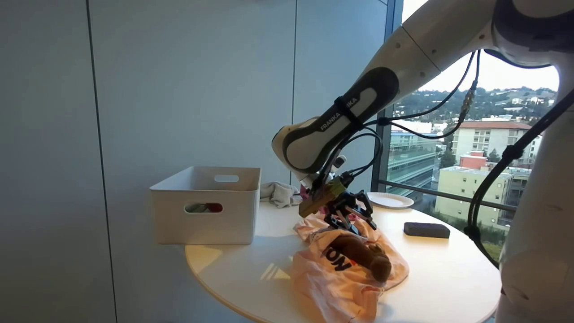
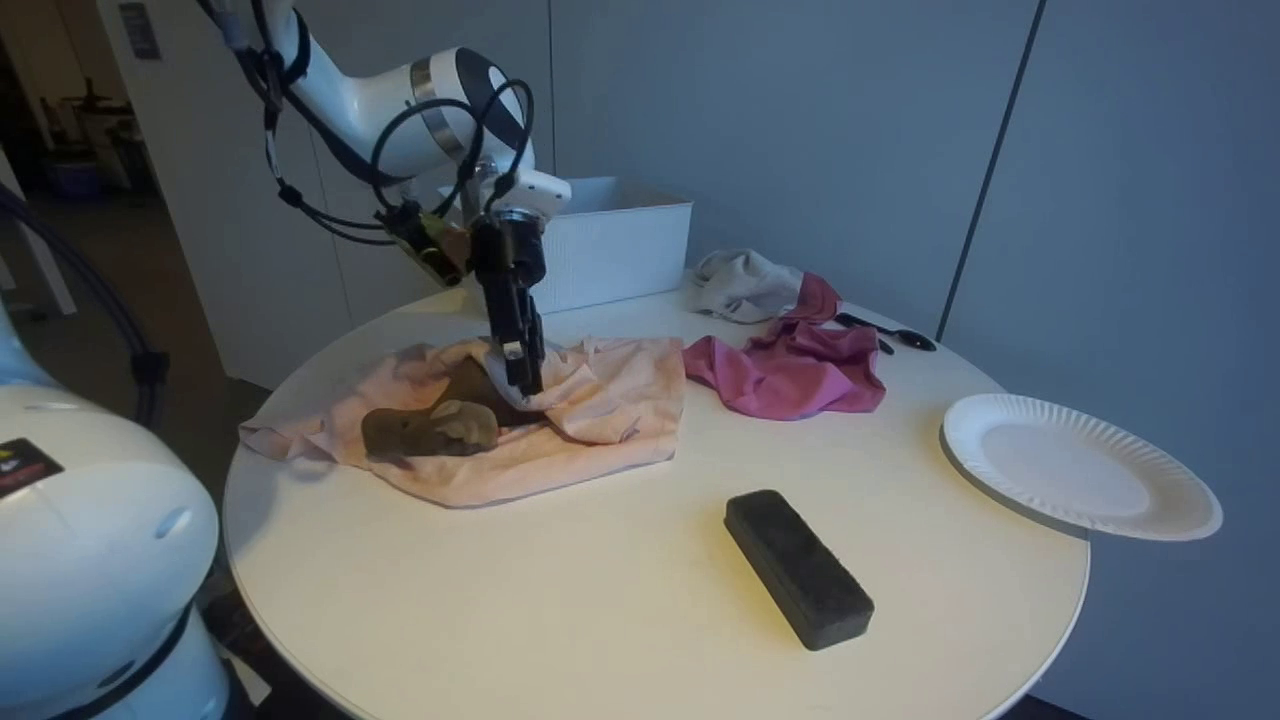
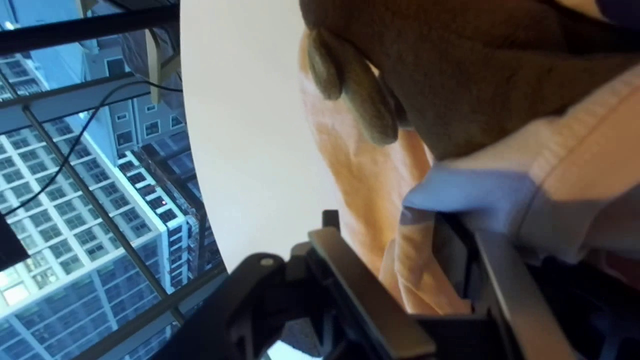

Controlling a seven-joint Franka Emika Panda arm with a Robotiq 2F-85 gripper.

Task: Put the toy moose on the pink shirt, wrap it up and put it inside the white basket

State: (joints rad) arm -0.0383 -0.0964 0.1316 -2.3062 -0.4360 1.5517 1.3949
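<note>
Wrist view: I record the fingers apart, one at a fold of the pink shirt; contact I cannot confirm. In both exterior views the toy moose lies on that shirt, partly under its fabric. On the tabletop, the white basket stands apart from the shirt; a magenta cloth lies just beside the shirt.

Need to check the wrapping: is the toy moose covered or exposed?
Partly covered: the pink shirt overlaps the toy moose, but its head shows in both exterior views.
</note>
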